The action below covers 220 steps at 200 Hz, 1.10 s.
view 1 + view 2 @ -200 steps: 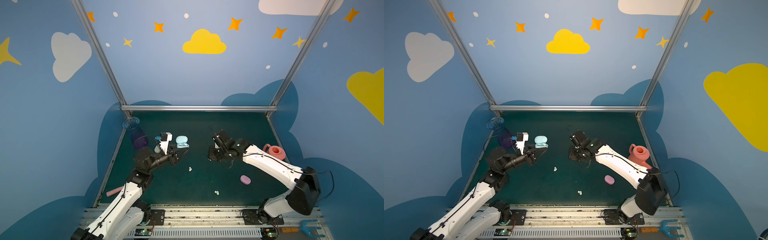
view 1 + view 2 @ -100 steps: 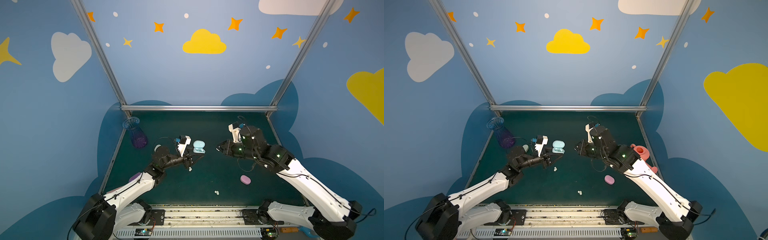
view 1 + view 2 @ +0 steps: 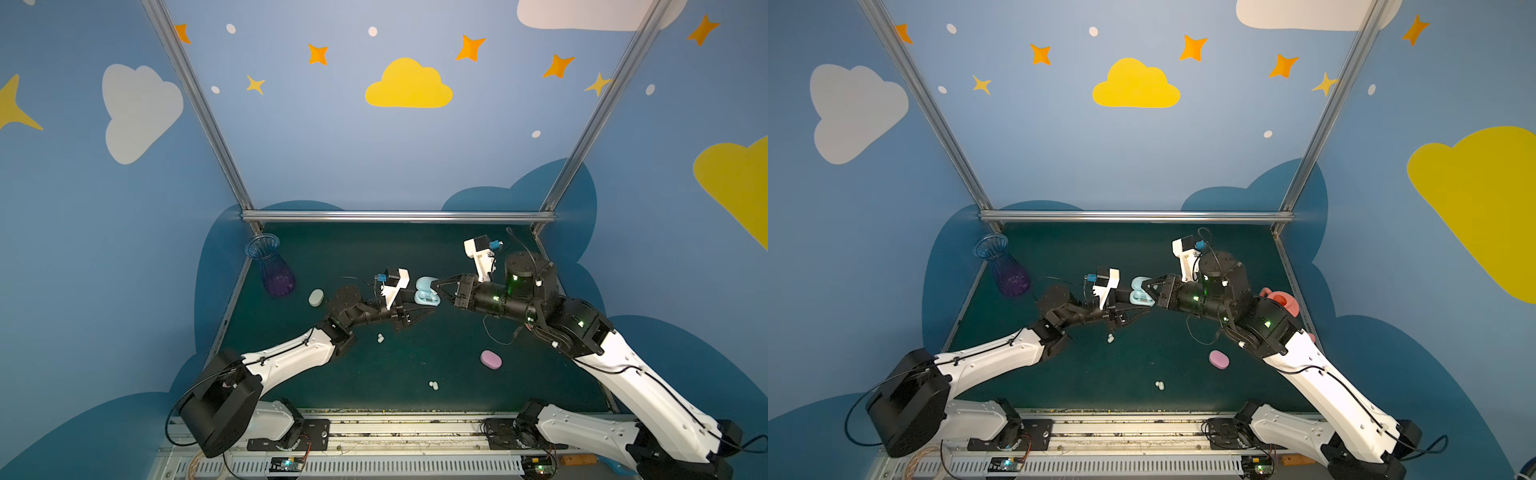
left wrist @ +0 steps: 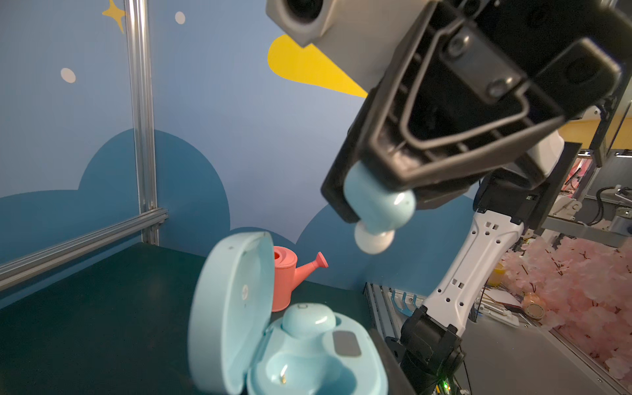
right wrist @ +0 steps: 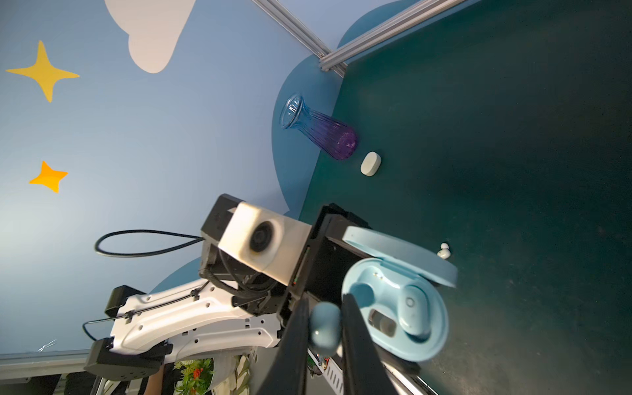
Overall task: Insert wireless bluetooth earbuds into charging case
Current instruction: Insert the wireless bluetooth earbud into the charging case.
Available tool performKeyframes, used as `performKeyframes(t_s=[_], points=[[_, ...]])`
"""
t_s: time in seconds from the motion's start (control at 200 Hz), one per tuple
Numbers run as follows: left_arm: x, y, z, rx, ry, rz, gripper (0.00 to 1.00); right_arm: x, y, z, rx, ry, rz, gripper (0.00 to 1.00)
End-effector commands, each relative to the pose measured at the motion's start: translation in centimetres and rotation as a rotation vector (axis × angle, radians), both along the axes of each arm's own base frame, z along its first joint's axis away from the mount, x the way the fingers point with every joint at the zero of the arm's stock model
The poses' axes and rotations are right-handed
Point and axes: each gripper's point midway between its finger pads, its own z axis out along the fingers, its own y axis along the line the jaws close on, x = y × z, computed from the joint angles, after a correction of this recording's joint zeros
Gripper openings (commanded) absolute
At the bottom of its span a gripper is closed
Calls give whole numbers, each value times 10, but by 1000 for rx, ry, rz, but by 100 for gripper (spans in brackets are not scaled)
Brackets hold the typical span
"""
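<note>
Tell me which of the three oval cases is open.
The light blue plastic oval case, lid raised; the whitish oval case and pink oval case lie shut.

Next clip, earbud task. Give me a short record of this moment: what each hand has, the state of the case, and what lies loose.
left hand: shut on the blue case
right hand: shut on a blue earbud, close to the case, not yet in
case: lid open; second earbud seated; other slot empty
loose on mat: white earbuds, further white ones
shut cases: pink case, pale case
other: vase, watering can
</note>
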Motion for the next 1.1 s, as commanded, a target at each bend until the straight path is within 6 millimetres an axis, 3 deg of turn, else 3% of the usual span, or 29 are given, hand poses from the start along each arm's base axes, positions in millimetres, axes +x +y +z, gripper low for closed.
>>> performKeyframes(t_s=[0.0, 0.315, 0.851, 1.096], points=[[-7, -4, 28, -80, -87, -28, 14, -5, 1, 10, 44, -30, 19, 16], [-13, -3, 39, -94, -116, -21, 14, -3, 10, -8, 58, 9, 31, 16], [-16, 5, 46, -99, -140, 12, 14, -6, 20, -20, 65, 63, 52, 16], [-16, 6, 47, -101, -138, 18, 14, -6, 18, -25, 51, 78, 43, 24]])
